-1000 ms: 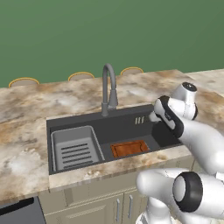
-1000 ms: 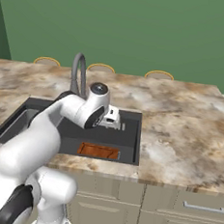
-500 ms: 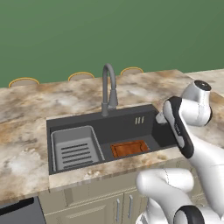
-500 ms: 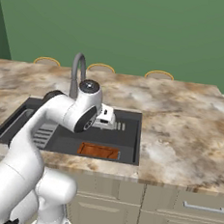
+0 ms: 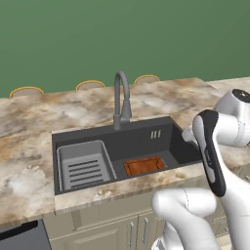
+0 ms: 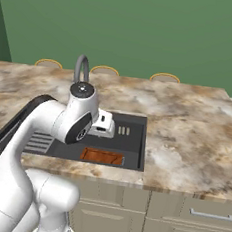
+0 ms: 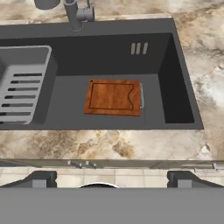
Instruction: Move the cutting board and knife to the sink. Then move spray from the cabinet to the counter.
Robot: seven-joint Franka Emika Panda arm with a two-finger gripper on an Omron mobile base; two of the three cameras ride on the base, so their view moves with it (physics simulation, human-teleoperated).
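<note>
Hand view showing the cutting board (image 7: 113,97) lying flat on the floor of the sink (image 7: 175,78), right of the grey rack (image 7: 22,83). Hand (image 7: 109,178) hanging above with fingers spread wide, holding nothing. Board step looking done; probably fetching the knife next.

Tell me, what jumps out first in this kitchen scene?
The reddish-brown cutting board lying flat on the floor of the dark sink, right of a grey rack. Then the big white arm rising in front of the counter, its open gripper hovering above the sink's front edge.
</note>
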